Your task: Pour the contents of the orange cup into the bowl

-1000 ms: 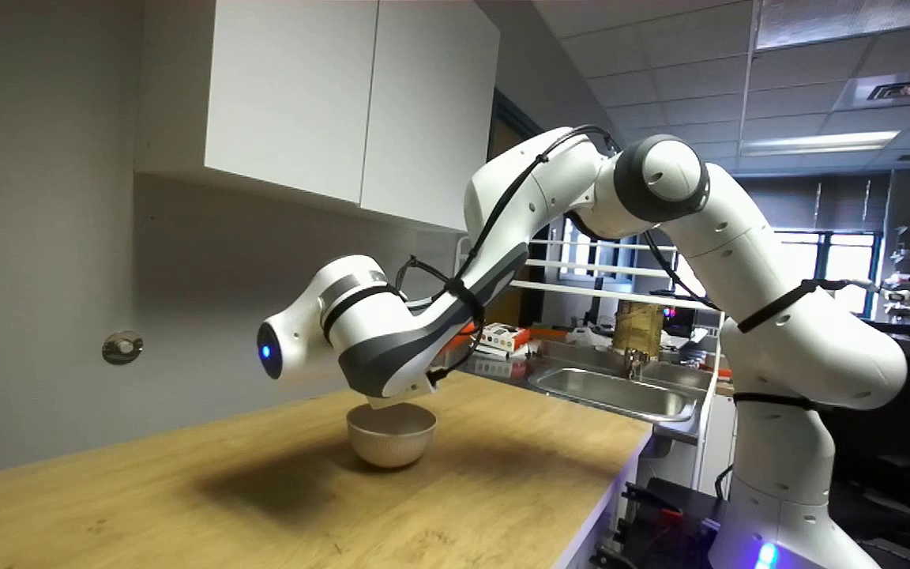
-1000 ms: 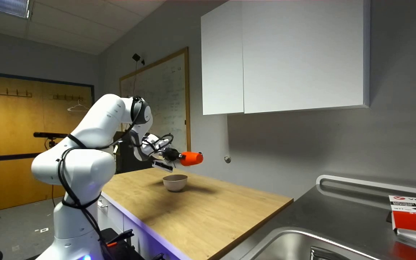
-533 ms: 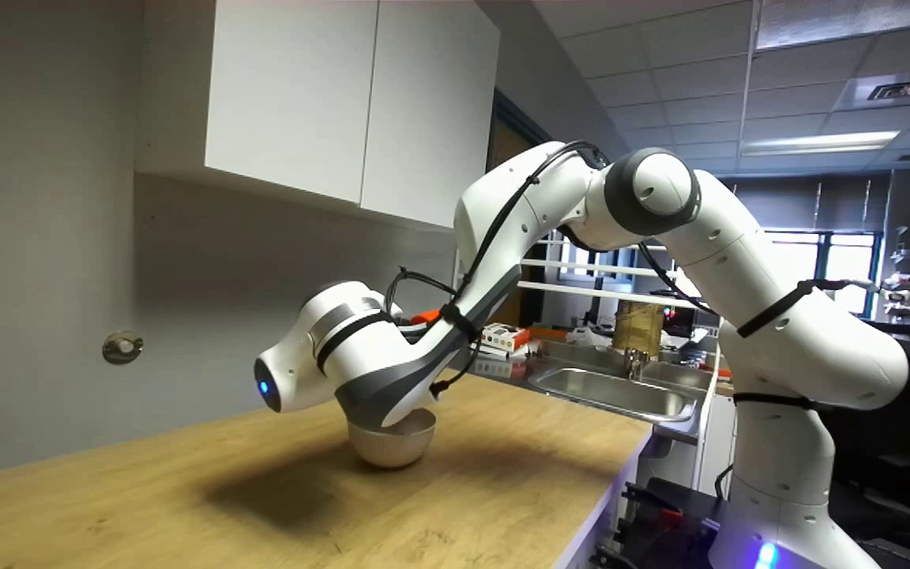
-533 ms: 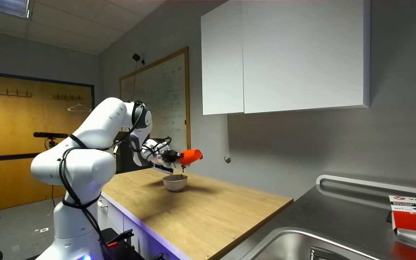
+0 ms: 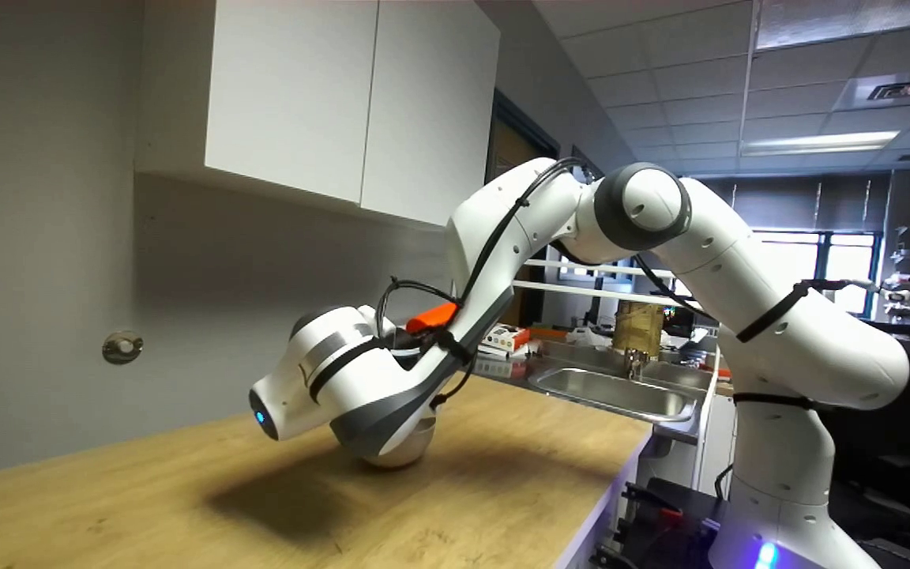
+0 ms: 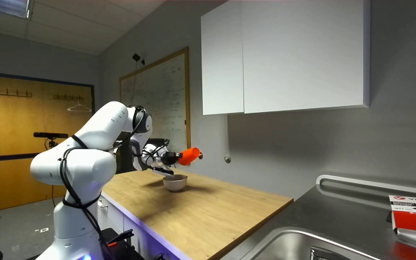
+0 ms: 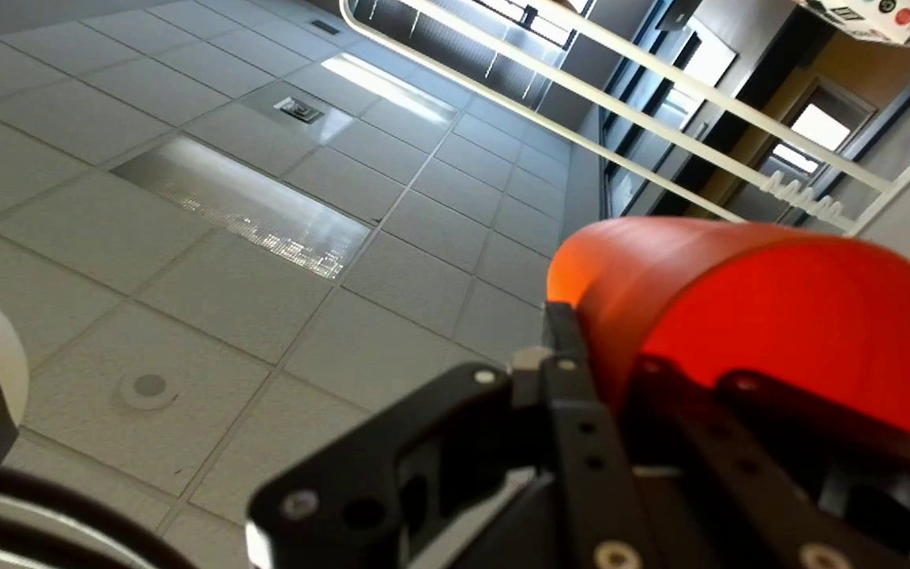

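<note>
In an exterior view, the end effector [image 6: 179, 156] grasps the tilted orange tumbler [image 6: 189, 156], higher than and right of the white bowl [image 6: 174, 185] on the surface [image 6: 222, 213].

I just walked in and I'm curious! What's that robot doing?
A white robot arm is holding an orange cup in its gripper. The cup is tipped and held up above a pale bowl on the wooden countertop, most likely to pour it out. The part of the cup's inside that the wrist view shows looks bare, but I can't tell what's in the bowl.
</note>
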You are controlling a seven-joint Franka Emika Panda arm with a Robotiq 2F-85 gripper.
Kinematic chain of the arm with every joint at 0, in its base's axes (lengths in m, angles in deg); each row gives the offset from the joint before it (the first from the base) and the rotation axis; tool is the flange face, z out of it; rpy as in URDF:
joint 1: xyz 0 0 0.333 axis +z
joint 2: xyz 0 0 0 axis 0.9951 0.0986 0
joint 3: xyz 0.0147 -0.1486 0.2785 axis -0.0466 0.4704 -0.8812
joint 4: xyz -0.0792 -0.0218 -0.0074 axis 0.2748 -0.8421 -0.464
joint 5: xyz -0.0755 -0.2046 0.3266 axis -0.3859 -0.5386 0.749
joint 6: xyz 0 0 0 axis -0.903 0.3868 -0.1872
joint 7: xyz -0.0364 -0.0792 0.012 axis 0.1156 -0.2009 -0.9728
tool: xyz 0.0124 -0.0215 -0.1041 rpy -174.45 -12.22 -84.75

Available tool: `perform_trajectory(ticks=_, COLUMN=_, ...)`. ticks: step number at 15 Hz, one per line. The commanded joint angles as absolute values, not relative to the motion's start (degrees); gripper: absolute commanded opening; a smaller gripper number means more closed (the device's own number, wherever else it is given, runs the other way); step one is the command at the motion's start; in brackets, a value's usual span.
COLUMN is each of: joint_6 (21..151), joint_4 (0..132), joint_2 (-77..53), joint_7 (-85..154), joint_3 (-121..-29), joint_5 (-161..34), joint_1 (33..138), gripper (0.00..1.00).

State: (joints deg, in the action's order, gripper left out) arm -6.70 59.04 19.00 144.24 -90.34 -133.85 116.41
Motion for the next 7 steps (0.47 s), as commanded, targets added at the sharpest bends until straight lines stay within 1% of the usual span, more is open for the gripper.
perform_trajectory(ticks=1, joint_6=-9.4, joint_4=55.4, joint_2=20.9, joint_7=142.9, joint_3=-90.1, joint_5=-135.8, joint_1=117.2, gripper=0.02)
perform_trajectory(ticks=7, joint_6=-10.3, joint_4=54.5, joint_2=21.8, joint_7=139.7, joint_3=-90.4, joint_5=-137.1, joint_1=117.5, gripper=0.02)
